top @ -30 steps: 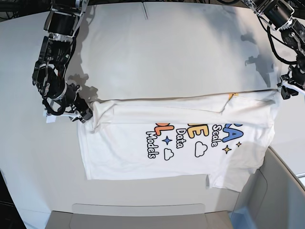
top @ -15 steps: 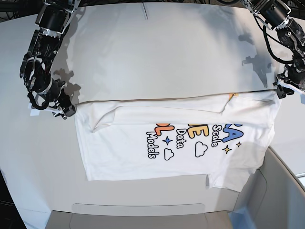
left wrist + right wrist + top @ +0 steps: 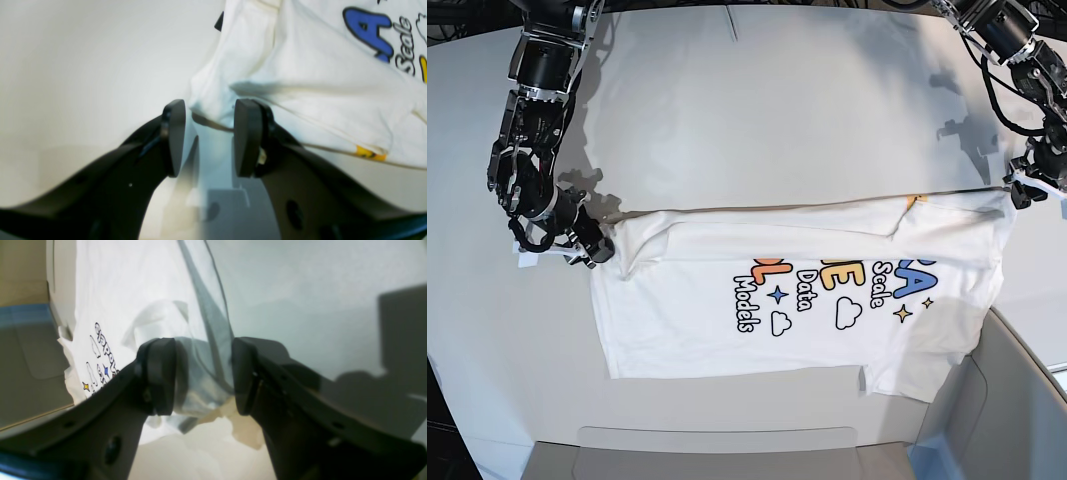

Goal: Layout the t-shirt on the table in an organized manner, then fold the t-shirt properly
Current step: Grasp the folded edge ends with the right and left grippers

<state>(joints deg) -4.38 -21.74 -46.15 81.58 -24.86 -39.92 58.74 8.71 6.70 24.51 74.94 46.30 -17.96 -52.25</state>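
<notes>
The t-shirt (image 3: 797,295) lies flat on the white table (image 3: 807,110), print side up, its far edge folded over in a straight line between the two arms. Only the base view shows this full extent, along with the grey-white bin (image 3: 1017,400) that the shirt's near right corner overhangs.

The left wrist view alone shows the left gripper (image 3: 208,136) with its pads parted, a bunched corner of fabric sitting between them; whether they pinch it cannot be told. In the base view this gripper (image 3: 1027,190) is angled down at the shirt's far right corner.

The right gripper (image 3: 203,376) stands open around a shadowed fabric edge, without clear contact. The base view places it (image 3: 592,245) at the shirt's far left corner, arm bent steeply downward.

Legible print: "Scale", "Data", "Models", plus a blue "A".
</notes>
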